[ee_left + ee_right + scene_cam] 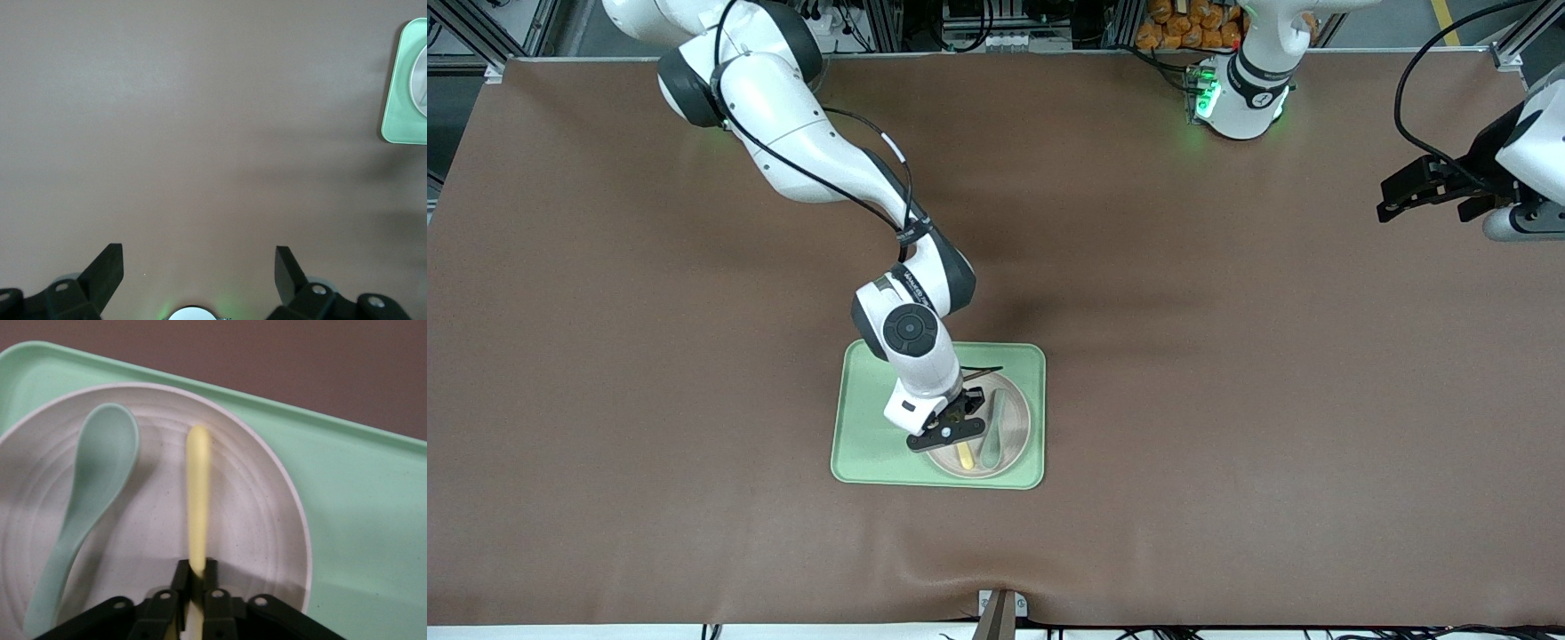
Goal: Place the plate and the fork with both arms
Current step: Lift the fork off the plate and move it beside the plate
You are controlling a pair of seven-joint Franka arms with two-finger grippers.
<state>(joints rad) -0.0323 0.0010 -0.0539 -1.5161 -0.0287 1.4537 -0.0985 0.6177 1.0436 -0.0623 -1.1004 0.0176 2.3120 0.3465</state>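
Right gripper (pixel 951 428): we are seeing it reaching down over the plate; in the right wrist view its fingers (pixel 180 581) are closed together on the fork's shaft.

Fork (pixel 198 495): we are seeing a pale-yellow piece pinched between the right gripper's fingers, its rounded handle end pointing away from the gripper toward the plate's rim. Whether it is touching the plate we cannot tell. The tines are hidden by the gripper.

Plate (pixel 1014 453): we are seeing a round off-white plate sitting on the tray, toward the tray's edge nearer the front camera and toward the left arm's end of it.

Spoon (pixel 87 501): we are seeing a grey-green spoon lying in the plate just beside the fork, roughly parallel to it and not touching it.

Tray (pixel 863 436): we are seeing a light-green rectangular tray lying flat near the middle of the table (pixel 1227 400), carrying the plate.

Left gripper (pixel 1427 188): we are seeing it waiting in the air over bare brown table at the left arm's end, well apart from the tray. In the left wrist view its fingers (pixel 107 270) are standing wide apart with nothing between them.
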